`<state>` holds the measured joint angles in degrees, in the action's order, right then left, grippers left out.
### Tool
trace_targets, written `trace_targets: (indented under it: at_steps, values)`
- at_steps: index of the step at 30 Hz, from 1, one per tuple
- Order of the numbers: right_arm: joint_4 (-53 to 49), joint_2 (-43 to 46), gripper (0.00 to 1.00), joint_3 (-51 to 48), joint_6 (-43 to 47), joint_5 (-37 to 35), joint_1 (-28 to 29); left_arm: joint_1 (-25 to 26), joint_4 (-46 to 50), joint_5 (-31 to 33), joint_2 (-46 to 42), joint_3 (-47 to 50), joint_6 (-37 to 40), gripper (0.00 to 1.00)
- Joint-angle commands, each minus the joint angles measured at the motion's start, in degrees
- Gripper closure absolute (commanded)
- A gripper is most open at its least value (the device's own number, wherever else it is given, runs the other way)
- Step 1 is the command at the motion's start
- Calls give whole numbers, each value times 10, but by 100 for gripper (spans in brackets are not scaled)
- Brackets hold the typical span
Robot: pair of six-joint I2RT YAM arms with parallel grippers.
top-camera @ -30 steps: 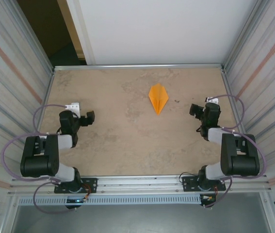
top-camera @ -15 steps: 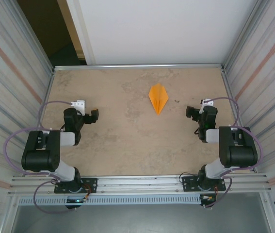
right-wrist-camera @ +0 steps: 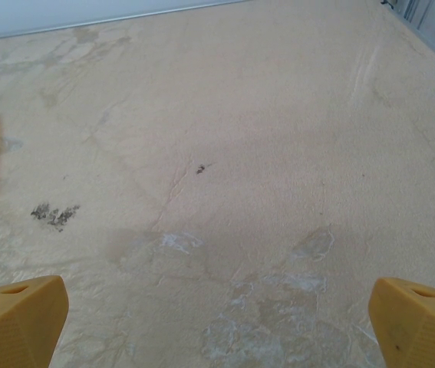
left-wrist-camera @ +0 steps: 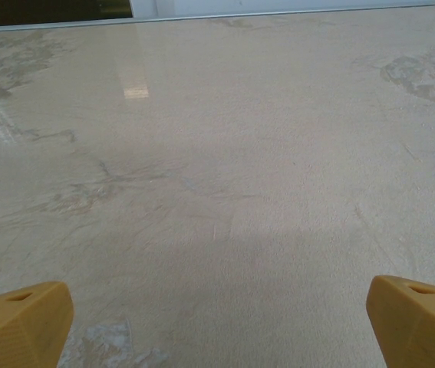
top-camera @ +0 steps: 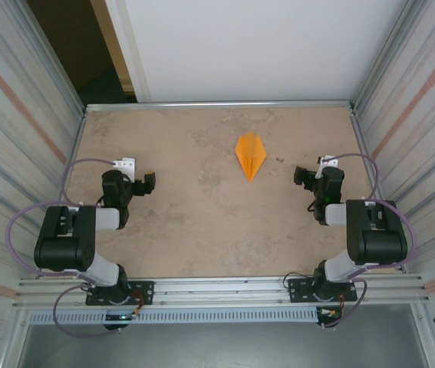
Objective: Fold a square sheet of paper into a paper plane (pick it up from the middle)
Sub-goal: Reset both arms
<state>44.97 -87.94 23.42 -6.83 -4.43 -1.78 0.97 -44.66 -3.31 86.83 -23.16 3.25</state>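
paper plane (top-camera: 250, 156) lies folded toward tabletop (top-camera: 202, 238) far edge, right of centre | left gripper (top-camera: 146, 183), right gripper (top-camera: 301, 175): fingers spread wide, empty, parked by side edges | likely because folding looks done

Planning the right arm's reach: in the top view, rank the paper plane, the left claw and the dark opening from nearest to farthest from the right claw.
1. The paper plane, just left of the right claw and slightly farther back.
2. The left claw, across the table on the left side.
3. The dark opening, beyond the far left corner.
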Motion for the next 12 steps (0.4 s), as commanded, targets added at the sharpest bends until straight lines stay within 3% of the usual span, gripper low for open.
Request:
trace_targets:
  at_steps: [1,12]
  values:
    - [12,-4,1,-2,10,4,2,-1,2,3,1,-10,11,1]
    - [12,-4,1,-2,10,5,1,-1,5,1,2,-12,11,1]
